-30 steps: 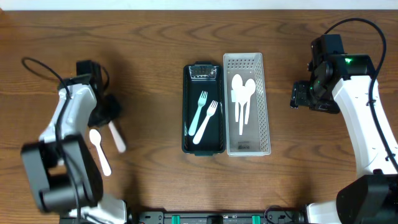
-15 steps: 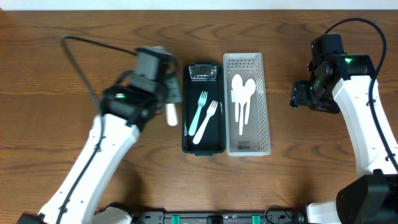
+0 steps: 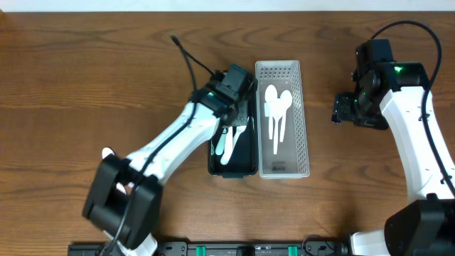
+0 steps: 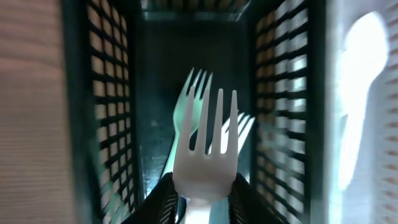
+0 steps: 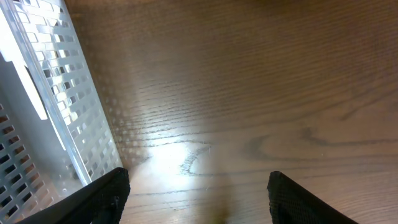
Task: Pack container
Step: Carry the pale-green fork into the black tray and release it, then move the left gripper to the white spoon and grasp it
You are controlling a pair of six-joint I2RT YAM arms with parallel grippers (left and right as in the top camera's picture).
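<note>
Stretching across the wooden table (image 3: 85,71), the left arm (image 3: 170,139) reaches from the near left up to the middle, and its gripper (image 4: 202,202) hangs right over the dark container (image 3: 231,173). Over on the right, the right arm (image 3: 412,135) stands well apart from both bins. Its gripper (image 5: 199,205) hovers above bare wood with the fingers (image 5: 102,193) spread wide and nothing between them.

Now the bins: the dark container sits at the center of the table, long side running near to far. The white basket (image 3: 302,107) sits touching its right side. White spoons (image 3: 277,107) lie in the basket, bowls toward the far end.

Down at the left wrist, the fingers are clamped on the handle of a white fork (image 4: 208,155), tines pointing into the dark container between its slotted walls. Below it in the container lies a teal fork (image 4: 186,106), and the tines of another fork (image 4: 245,124) peek out just to the right, blurred. At the near left, a small white rounded piece (image 3: 106,153) shows beside the arm, mostly hidden.
</note>
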